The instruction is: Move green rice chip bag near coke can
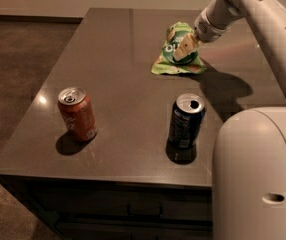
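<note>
The green rice chip bag [173, 59] is a crinkled light-green pouch at the far right of the dark table [118, 84]. Its lower edge rests on the table and its top is bunched upward. My gripper [185, 46] comes down from the upper right and is closing on the bag's upper right part, its cream fingers [187, 41] pressed against the pouch. The coke can [77, 113], red-orange with a silver top, stands upright at the near left, far from the bag.
A dark blue can [185, 121] stands upright at the near middle, between the bag and the front edge. My white base [258, 174] fills the lower right. My arm [253, 14] casts a shadow on the table to the right of the bag.
</note>
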